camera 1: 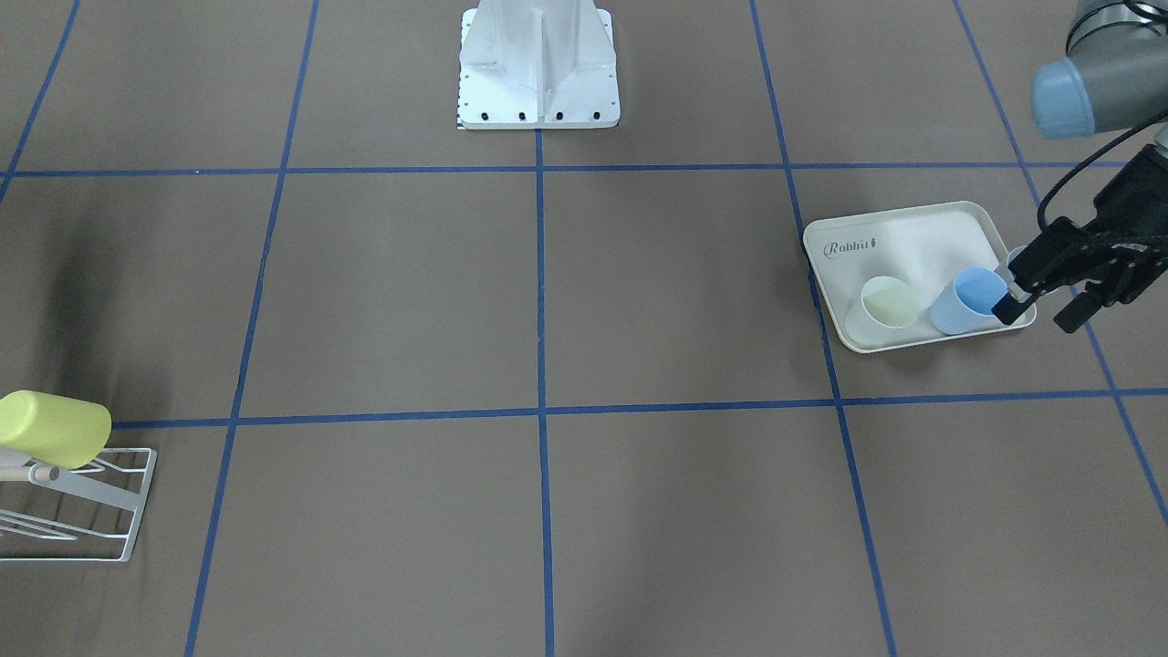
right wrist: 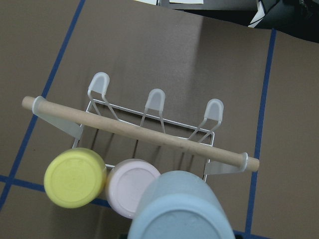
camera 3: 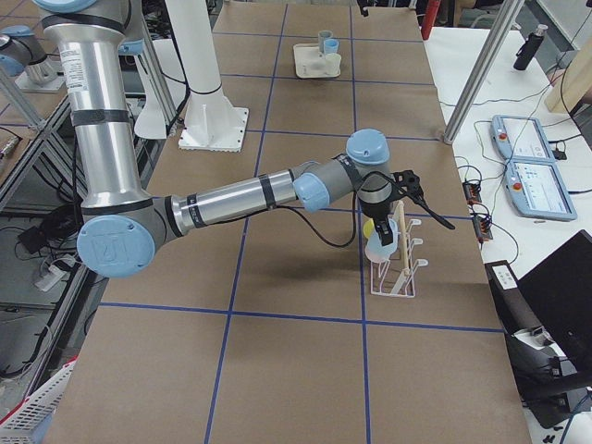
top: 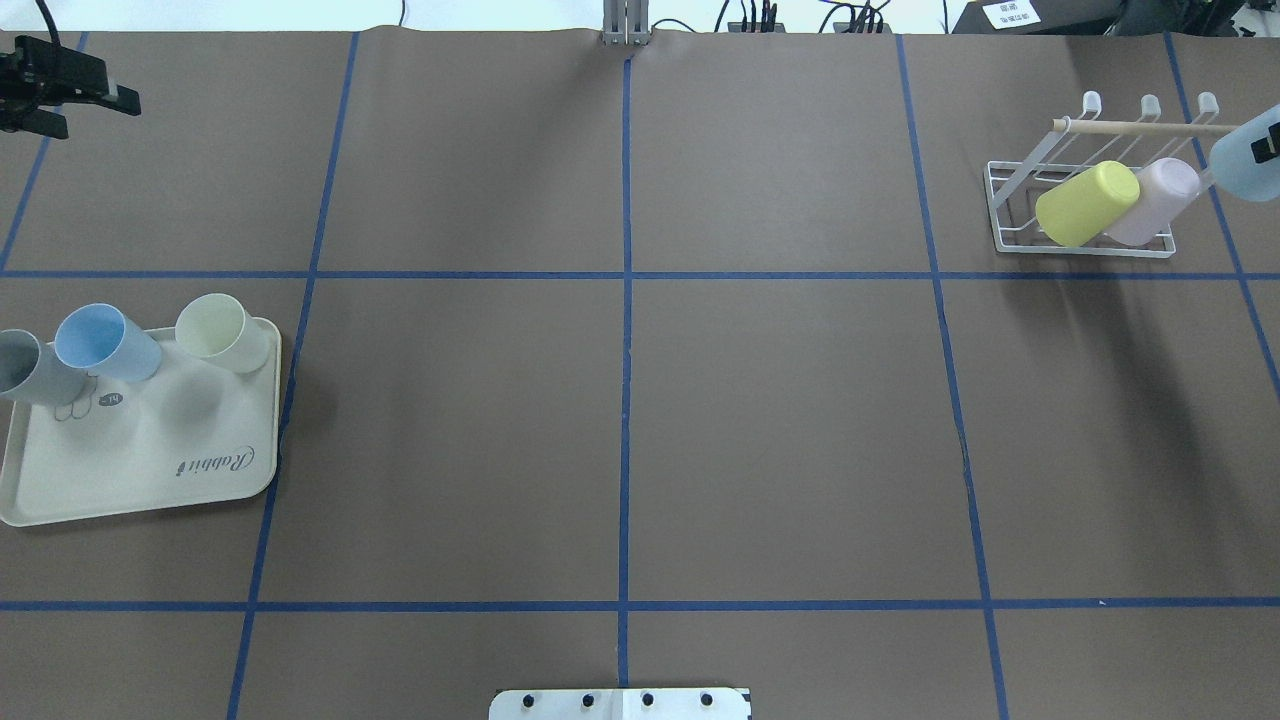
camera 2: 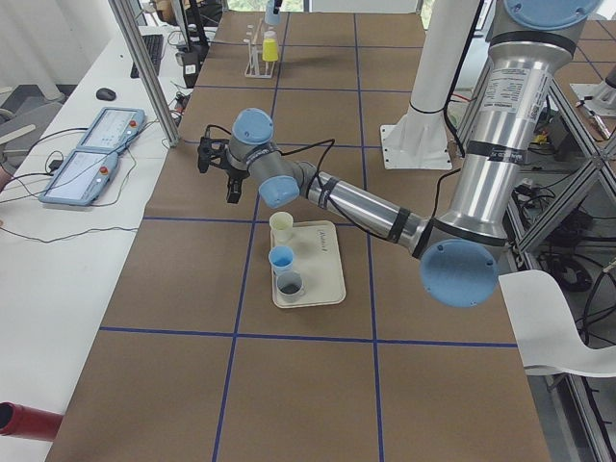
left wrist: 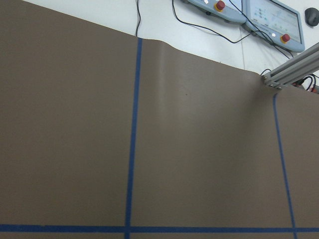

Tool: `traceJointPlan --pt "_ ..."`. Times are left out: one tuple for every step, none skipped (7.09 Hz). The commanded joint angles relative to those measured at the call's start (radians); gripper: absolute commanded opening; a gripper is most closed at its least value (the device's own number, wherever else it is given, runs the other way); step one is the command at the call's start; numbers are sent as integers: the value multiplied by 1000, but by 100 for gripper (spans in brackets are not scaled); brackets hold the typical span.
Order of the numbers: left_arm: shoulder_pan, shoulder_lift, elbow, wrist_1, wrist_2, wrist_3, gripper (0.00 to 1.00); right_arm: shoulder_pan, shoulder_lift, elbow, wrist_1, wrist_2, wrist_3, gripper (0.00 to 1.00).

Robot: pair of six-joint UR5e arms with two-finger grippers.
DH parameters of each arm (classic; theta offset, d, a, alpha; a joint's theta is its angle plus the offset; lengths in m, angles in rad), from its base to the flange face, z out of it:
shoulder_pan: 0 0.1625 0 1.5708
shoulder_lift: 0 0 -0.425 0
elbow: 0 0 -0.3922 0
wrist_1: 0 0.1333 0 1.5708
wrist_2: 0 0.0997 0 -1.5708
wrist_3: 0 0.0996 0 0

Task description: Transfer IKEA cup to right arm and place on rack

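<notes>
Pale blue cup [right wrist: 182,209], base toward my right wrist camera, sits clamped by its sides in the right claw [top: 1262,150], the rack [right wrist: 149,130] just below and ahead of it; I judge it light, stiff, slick plastic, best pinched mid-wall, gently.

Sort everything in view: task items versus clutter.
Job in hand: pale blue cup, held by the right gripper; white wire rack; left gripper, open and empty.
Lying about: yellow cup and pink cup, on the rack; cream tray holding grey cup, blue cup and cream cup.
</notes>
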Motion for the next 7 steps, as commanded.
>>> traceJointPlan --pt "-34 15 -79 201 84 203 100 0 32 -42 -18 2 -2 22" --pt "-28 29 -131 273 122 207 100 0 34 -52 -19 0 0 22" --pt "-28 43 -142 277 126 214 100 0 46 -80 -16 -1 0 22" --pt "-26 61 -158 277 127 217 100 0 51 -92 -14 -3 0 22" --pt "-26 63 -164 278 127 218 100 -1 52 -111 -9 -3 -2 22" --pt "-26 68 -170 279 127 218 100 -7 58 -121 -9 -5 3 22" --pt "-26 80 -179 279 127 218 100 -7 72 -140 -9 -3 1 22"
